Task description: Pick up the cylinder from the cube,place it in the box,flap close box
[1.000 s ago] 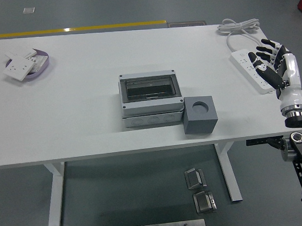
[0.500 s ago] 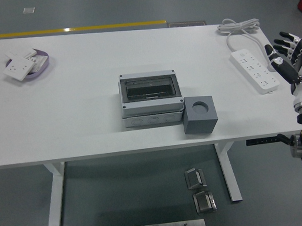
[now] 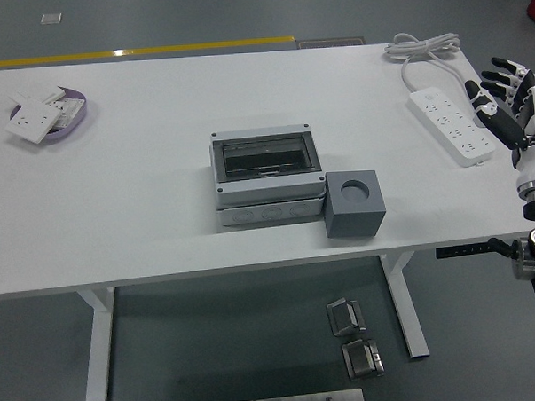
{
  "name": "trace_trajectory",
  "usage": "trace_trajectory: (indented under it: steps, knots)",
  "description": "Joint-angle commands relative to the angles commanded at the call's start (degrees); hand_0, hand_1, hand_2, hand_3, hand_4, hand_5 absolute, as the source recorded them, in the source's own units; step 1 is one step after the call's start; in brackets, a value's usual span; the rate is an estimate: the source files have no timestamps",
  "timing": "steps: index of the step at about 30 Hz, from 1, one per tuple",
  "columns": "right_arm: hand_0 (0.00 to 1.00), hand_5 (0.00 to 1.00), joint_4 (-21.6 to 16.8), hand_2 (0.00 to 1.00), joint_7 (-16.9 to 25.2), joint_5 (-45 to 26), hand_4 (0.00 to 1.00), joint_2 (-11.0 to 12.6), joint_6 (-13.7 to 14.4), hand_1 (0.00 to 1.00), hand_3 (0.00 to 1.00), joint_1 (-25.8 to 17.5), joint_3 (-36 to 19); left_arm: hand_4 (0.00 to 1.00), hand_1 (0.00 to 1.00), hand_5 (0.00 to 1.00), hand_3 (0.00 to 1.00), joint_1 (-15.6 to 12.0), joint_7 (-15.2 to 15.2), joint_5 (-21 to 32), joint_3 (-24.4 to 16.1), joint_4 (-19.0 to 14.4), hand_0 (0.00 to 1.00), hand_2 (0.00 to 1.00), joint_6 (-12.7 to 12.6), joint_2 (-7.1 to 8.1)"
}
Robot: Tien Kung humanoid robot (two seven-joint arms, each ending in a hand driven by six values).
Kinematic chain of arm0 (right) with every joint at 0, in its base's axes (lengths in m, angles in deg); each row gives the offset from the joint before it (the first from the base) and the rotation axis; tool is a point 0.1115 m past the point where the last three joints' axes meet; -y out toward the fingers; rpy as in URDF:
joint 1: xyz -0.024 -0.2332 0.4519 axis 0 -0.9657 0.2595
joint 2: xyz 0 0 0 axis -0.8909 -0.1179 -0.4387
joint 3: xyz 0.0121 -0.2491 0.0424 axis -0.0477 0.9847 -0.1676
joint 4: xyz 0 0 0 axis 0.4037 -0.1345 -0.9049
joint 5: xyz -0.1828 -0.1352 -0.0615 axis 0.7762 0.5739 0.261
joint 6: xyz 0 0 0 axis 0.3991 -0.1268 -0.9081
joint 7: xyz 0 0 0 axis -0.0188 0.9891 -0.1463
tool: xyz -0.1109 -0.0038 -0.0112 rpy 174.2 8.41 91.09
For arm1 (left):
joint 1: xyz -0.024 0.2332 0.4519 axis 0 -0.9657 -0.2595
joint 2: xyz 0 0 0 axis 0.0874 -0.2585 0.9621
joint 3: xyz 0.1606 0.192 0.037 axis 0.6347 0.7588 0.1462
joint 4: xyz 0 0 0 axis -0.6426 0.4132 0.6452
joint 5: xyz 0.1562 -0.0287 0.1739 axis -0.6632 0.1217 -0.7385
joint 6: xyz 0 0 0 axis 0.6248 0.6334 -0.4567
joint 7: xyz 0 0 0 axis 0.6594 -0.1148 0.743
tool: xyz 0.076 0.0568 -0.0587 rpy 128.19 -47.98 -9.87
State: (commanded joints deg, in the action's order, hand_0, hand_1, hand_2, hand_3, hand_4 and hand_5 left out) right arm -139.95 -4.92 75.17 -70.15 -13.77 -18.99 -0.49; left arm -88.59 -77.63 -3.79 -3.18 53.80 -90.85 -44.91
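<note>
The right hand hovers at the table's right edge, fingers spread and empty, just right of the power strip. Well to its left, the cube touches the box. No cylinder shows.

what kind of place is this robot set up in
Probably a lab or workshop test area: a white table on a grey floor with a yellow line, a power strip, and metal parts on the floor.

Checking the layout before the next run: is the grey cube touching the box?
Touching. In the head view the grey cube sits flush against the box, at its front right corner, with no white table visible between them.
</note>
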Motion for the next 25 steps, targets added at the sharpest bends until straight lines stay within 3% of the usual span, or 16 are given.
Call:
trace_trajectory:
  steps: [25]
  knots:
    - [0.782,0.337,0.41,0.696,1.06,-3.03,0.869,-0.67,0.21,0.691,0.741,1.9,2.64,0.678,0.619,0.294,0.612,-0.67,0.59,0.51,0.1,0.0,0.598,0.602,-0.18,-0.24]
